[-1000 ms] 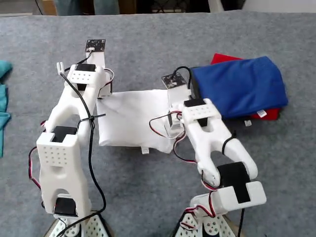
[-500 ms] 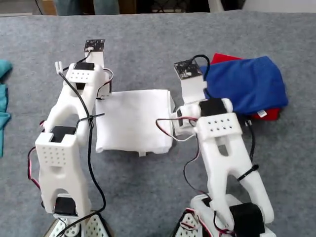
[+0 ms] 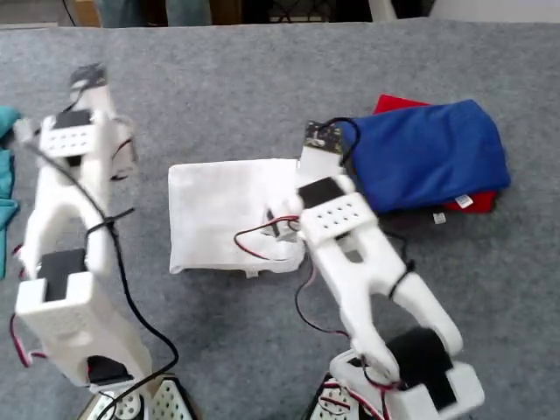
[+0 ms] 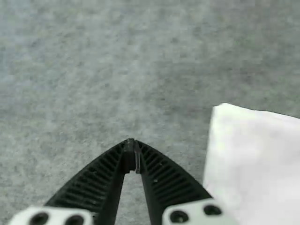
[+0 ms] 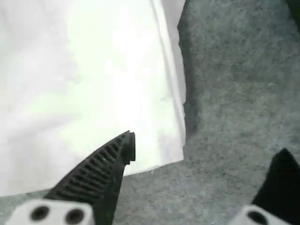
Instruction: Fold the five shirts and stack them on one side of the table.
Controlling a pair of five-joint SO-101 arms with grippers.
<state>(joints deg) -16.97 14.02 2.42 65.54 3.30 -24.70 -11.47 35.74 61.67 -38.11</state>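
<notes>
A folded white shirt (image 3: 223, 214) lies flat mid-table. To its right, a folded blue shirt (image 3: 424, 153) rests on a red shirt (image 3: 465, 203). A teal shirt (image 3: 6, 175) pokes in at the left edge. My left arm (image 3: 68, 140) stands to the left of the white shirt; its gripper (image 4: 131, 157) is shut on nothing over bare carpet, with the white shirt (image 4: 253, 159) off to one side. My right arm (image 3: 337, 214) leans over the white shirt's right edge. The right gripper (image 5: 206, 161) is open, one finger (image 5: 110, 161) over the white shirt (image 5: 89, 79), the other past its edge.
Grey carpet (image 3: 262, 79) covers the table, with open room at the back and front left. Red and black cables (image 3: 262, 241) from the right arm hang over the white shirt's near right corner.
My left arm has swung left, away from the white shirt's left edge. My right arm has risen a little over the white shirt's right edge.
</notes>
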